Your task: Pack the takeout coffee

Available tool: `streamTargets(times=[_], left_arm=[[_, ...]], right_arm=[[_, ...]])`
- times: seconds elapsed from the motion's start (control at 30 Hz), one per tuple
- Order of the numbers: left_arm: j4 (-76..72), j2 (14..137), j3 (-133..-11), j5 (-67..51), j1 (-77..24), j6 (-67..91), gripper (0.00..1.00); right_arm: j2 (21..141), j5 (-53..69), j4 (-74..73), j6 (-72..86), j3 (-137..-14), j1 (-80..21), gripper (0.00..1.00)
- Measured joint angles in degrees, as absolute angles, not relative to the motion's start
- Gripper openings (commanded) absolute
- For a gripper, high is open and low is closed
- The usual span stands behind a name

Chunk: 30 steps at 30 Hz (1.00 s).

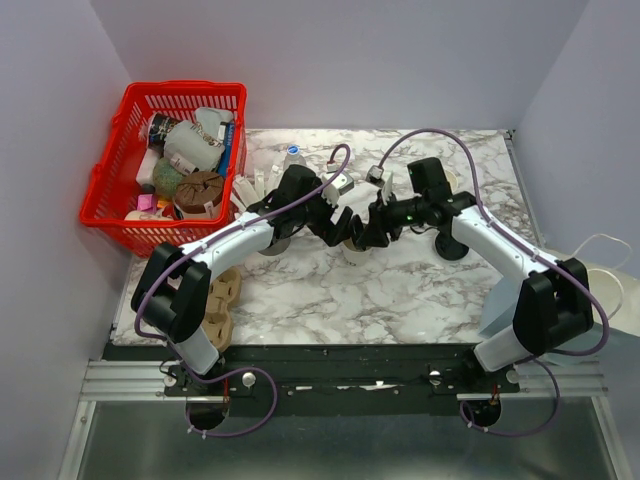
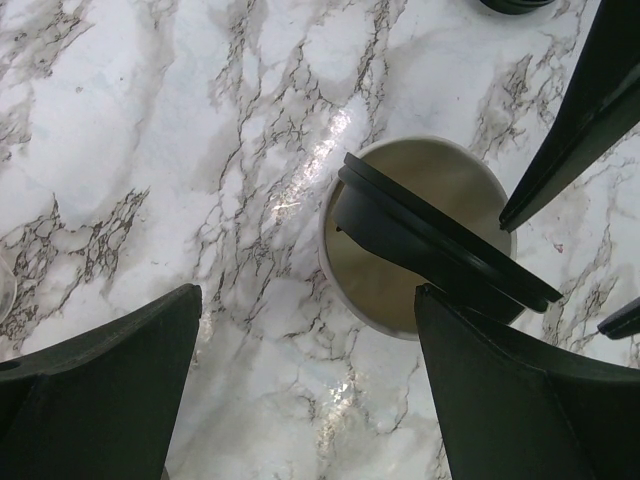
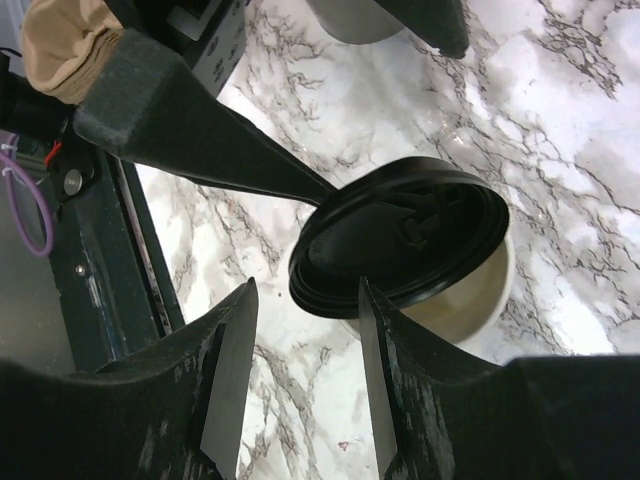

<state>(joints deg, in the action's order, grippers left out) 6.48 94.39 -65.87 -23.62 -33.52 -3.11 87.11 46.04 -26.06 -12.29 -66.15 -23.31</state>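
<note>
- Right gripper (image 3: 307, 286): jaws about half open, with the near rim of the lid (image 3: 400, 235) lying in the gap between them. The left wrist view shows a gap on both sides of that rim, so I judge nothing is pinched (a light touch at one pad cannot be ruled out).
- Left gripper (image 2: 308, 290): jaws spread wide and empty. The cup (image 2: 440, 170) is just ahead of its tips, off toward the right finger, and neither finger is on the cup wall.
- The lid lies tilted across the cup, leaving part of the mouth uncovered. It is not seated.
- The cup stands upright on the table (image 1: 400, 300), under both grippers. I cannot tell whether it holds liquid.
- Handling, as a judgement:
  - The paper wall is thin and light and will dent or go oval under a hard squeeze.
  - Take hold mid-wall with a gentle close. The taper (wider at the top) should stop the cup sliding down through the fingers.
  - Keep it upright in case it is full.
- The plastic lid is stiffer but thin and slick. Hold it by the rim, lay it flat, then press on its crown to snap it on (a crooked lid would pop off in transit).
- Just right of the cup lies a dark round piece, likely a second lid (image 1: 450, 245).
- Left of the cup, nearer the arm bases, is the cardboard carrier (image 1: 222, 300).
- Far left of the cup, further back, is the red basket (image 1: 105, 180).
</note>
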Motion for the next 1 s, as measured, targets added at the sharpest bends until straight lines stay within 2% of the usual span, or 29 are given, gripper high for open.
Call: streamTargets(times=[0.27, 0.37, 0.47, 0.5, 0.6, 0.7, 0.8, 1.0], left_arm=[[6.5, 94.4, -65.9, -23.6, -33.5, -3.0, 0.95], [6.5, 94.4, -65.9, -23.6, -33.5, -2.9, 0.95], [6.5, 94.4, -65.9, -23.6, -33.5, -2.9, 0.96], [6.5, 94.4, -65.9, -23.6, -33.5, -2.9, 0.96], [6.5, 94.4, -65.9, -23.6, -33.5, -2.9, 0.96], [6.5, 94.4, -65.9, -23.6, -33.5, -2.9, 0.96], [6.5, 94.4, -65.9, -23.6, -33.5, -2.9, 0.96], [6.5, 94.4, -65.9, -23.6, -33.5, -2.9, 0.96]], right_arm=[[87.2, 46.0, -25.4, -12.0, -66.1, -24.4, 0.5], [88.2, 45.9, -25.1, -11.4, -66.1, -24.6, 0.46], [89.7, 45.5, -24.9, -10.4, -66.1, -24.6, 0.39], [90.2, 45.4, -24.9, -10.0, -66.1, -24.7, 0.32], [91.2, 44.9, -24.9, -9.1, -66.2, -24.7, 0.19], [91.2, 44.7, -24.9, -9.0, -66.3, -24.7, 0.09], [90.5, 44.7, -25.0, -9.3, -66.9, -24.7, 0.04], [87.8, 45.3, -27.1, -10.5, -68.4, -24.7, 0.0]])
